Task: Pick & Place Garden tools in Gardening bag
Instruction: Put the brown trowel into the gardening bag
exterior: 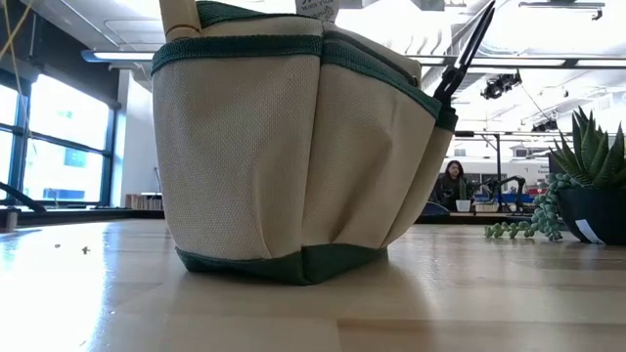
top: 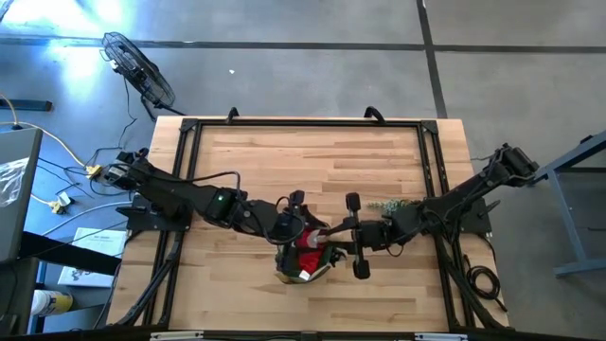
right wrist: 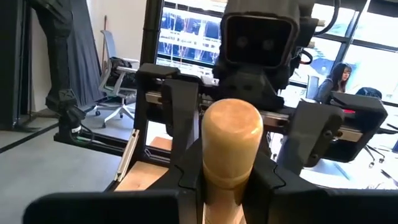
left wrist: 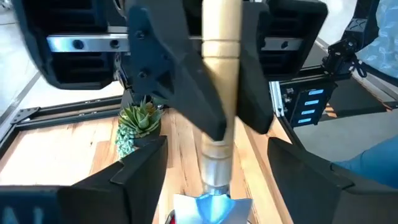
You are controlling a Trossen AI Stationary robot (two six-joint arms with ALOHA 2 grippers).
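The gardening bag (exterior: 293, 147), cream fabric with green trim, stands on the table near its front middle (top: 305, 265). A red bundle (top: 308, 240) lies in it, and black shears (exterior: 468, 49) and a wooden handle (exterior: 181, 15) stick out of it. A trowel (left wrist: 219, 93) with a wooden handle, metal collar and blue head (left wrist: 214, 208) stands upright over the bag's opening, head down. My right gripper (right wrist: 231, 180) is shut on its handle. My left gripper (left wrist: 221, 186) is open, with a finger on either side of the trowel, not touching it (top: 299, 227). My right gripper pinches the trowel's wooden handle (left wrist: 221, 93) between its two fingers (left wrist: 180, 87), nearer the metal collar than the rounded free end (right wrist: 231, 124). The fingers come level from the table's right side and lie across the handle. The trowel hangs upright with its head at the bag's opening.
A small succulent in a dark pot (exterior: 587, 186) with a trailing green sprig (top: 393, 206) stands to the right of the bag, under my right arm. A black frame runs along the table's edges (top: 303, 123). A person (right wrist: 339, 78) sits in the room behind.
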